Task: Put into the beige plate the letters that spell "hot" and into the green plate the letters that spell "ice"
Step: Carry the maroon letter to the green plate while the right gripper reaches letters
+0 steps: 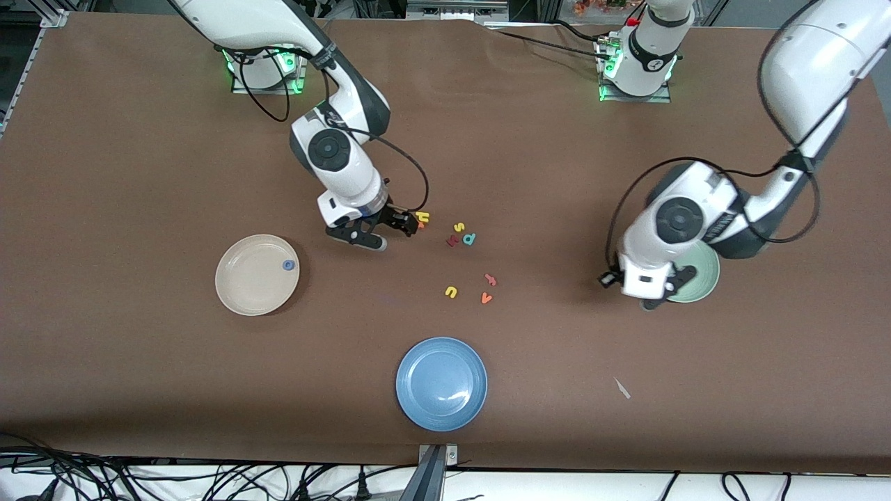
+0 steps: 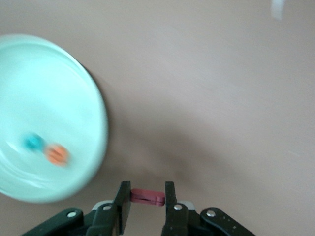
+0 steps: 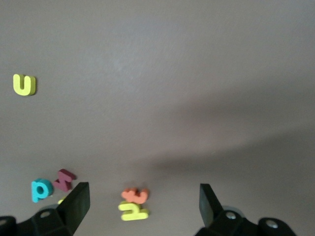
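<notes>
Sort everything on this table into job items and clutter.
Job: beige plate with blue o in it; yellow h under the open right end effector; green plate holding teal c and orange e; maroon i gripped by the left end effector beside it.

Clutter: blue plate, yellow s, yellow u, teal p, orange v, dark red letter.

Right gripper (image 1: 391, 228) low over the table mid-area, black fingers spread wide, nothing between them. Left gripper (image 2: 146, 201) pinched on a dark maroon foam bar (image 2: 147, 197), wrist pointing down.
</notes>
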